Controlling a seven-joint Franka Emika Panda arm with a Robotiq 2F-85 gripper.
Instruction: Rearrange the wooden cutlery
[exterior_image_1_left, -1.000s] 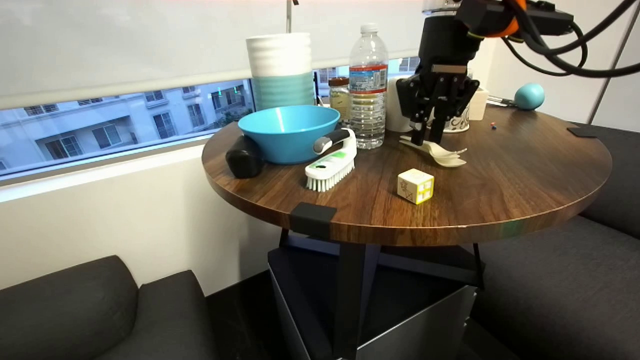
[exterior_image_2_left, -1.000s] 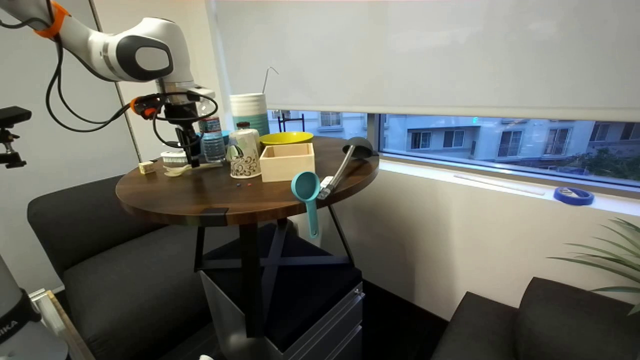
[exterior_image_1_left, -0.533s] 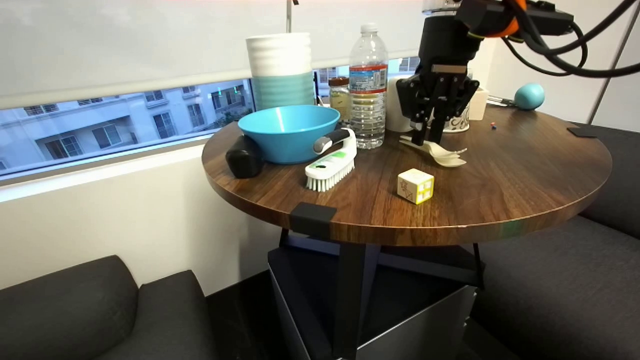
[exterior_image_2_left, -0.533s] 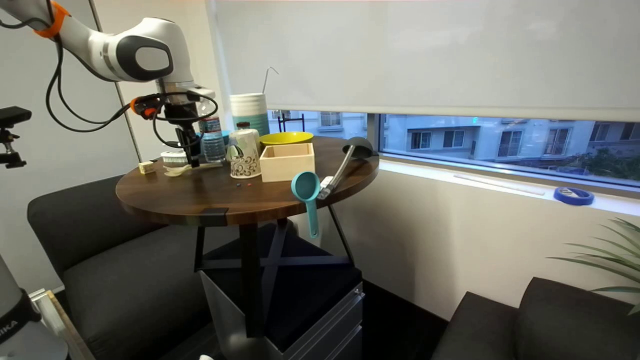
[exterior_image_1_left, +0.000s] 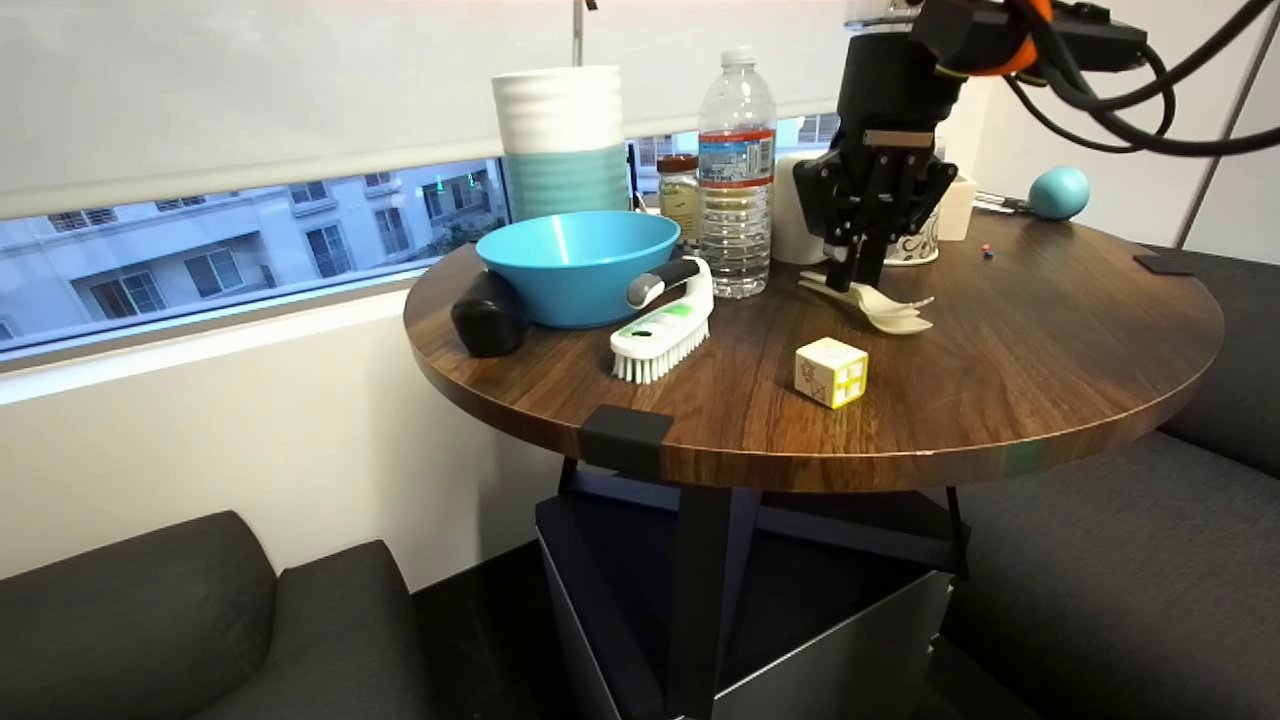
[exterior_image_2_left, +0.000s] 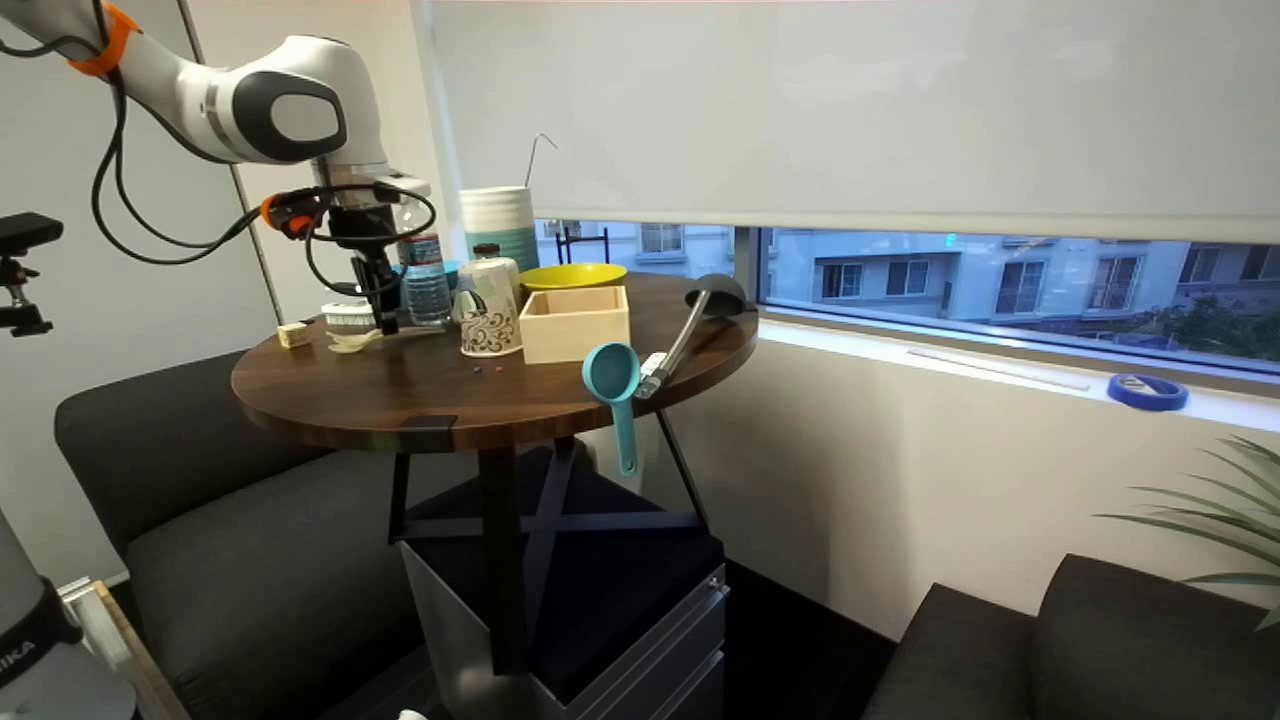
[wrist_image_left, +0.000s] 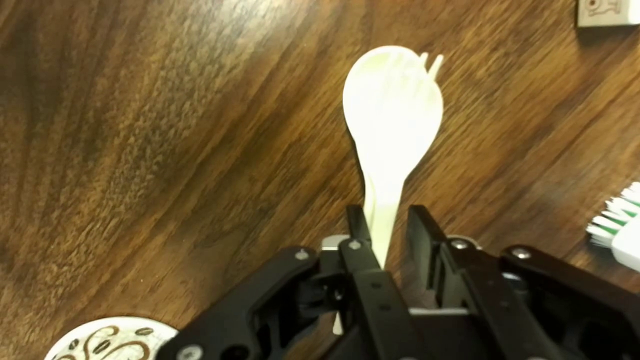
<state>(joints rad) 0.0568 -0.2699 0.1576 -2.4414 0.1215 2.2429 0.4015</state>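
The wooden cutlery, a pale spoon and a fork stacked together, lies flat on the round table, in an exterior view (exterior_image_1_left: 893, 316) and in the wrist view (wrist_image_left: 392, 110). The fork lies on top of the spoon; fork tines show beside its bowl. It is also in an exterior view (exterior_image_2_left: 355, 343). My gripper (wrist_image_left: 386, 212) points down at the handles, also seen in both exterior views (exterior_image_1_left: 855, 277) (exterior_image_2_left: 388, 326). Its fingers are partly open, one on each side of the handles. The left finger is close to them; a gap shows at the right finger. The handle ends are mostly hidden.
On the table (exterior_image_1_left: 1050, 380) are a pale yellow cube (exterior_image_1_left: 830, 372), a white brush (exterior_image_1_left: 660, 335), a blue bowl (exterior_image_1_left: 575, 275) and a water bottle (exterior_image_1_left: 738, 215). A patterned cup (exterior_image_2_left: 490, 330), a wooden box (exterior_image_2_left: 575, 335) and a yellow bowl (exterior_image_2_left: 575, 276) stand beyond.
In an exterior view the gripper's fingers have come closer together around the handles. The arm and the cutlery have not visibly moved.
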